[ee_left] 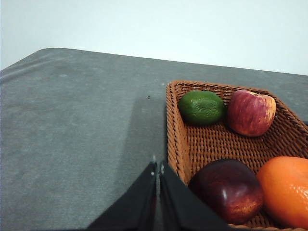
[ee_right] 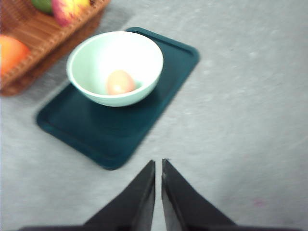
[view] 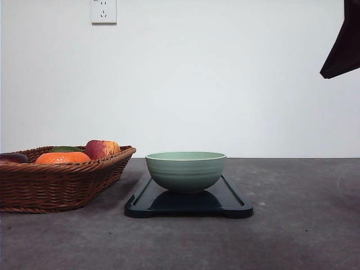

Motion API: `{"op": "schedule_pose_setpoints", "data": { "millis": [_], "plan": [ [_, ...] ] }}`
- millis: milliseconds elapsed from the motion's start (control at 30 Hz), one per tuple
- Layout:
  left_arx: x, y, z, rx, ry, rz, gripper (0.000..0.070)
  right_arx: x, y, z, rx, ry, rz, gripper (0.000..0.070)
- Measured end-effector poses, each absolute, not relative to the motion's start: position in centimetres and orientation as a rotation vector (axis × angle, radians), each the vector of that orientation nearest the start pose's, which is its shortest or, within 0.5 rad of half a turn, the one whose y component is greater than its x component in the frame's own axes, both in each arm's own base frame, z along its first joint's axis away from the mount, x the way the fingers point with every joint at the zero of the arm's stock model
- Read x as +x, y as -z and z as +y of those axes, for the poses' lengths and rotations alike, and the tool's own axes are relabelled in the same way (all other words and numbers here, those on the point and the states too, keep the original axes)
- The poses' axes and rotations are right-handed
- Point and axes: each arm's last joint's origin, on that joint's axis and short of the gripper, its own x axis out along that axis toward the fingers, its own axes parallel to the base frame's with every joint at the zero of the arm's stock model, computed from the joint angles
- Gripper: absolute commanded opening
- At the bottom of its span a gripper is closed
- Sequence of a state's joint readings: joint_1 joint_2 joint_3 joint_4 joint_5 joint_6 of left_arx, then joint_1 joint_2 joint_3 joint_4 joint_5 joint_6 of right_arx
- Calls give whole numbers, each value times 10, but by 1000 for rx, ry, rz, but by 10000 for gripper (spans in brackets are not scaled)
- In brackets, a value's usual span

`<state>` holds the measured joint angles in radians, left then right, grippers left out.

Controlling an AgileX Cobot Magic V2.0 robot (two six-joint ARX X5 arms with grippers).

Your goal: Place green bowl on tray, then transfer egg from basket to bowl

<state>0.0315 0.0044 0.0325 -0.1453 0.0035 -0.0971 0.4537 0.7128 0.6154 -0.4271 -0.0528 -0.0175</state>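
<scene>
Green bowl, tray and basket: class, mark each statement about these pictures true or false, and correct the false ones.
1. The green bowl stands on the tray. True.
2. The egg lies in the basket. False: it lies in the bowl.
3. The right gripper holds the egg. False: its fingers are shut on nothing.
4. The basket holds a green fruit. True.
5. The left gripper is wide open. False: it is shut.
</scene>
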Motion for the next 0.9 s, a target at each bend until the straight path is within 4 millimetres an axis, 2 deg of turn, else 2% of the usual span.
{"op": "schedule_pose_setpoints", "data": {
  "millis": [100, 333, 533, 633, 900],
  "plan": [
    [95, -160, 3, -99, -34, 116, 0, 135, -255, 58, -116, -451, 408, 14],
    [95, -160, 3, -99, -33, 116, 0, 121, -202, 27, -66, -262, 168, 14],
    [95, -160, 3, -99, -34, 116, 0, 108, -169, 9, -54, -119, 108, 14],
    [95, -160, 3, -99, -33, 115, 0, 103, -162, 4, -51, -76, 72, 14],
    [95, -160, 3, -99, -34, 116, 0, 97, -169, 2, -53, -59, -20, 15]
  ]
}}
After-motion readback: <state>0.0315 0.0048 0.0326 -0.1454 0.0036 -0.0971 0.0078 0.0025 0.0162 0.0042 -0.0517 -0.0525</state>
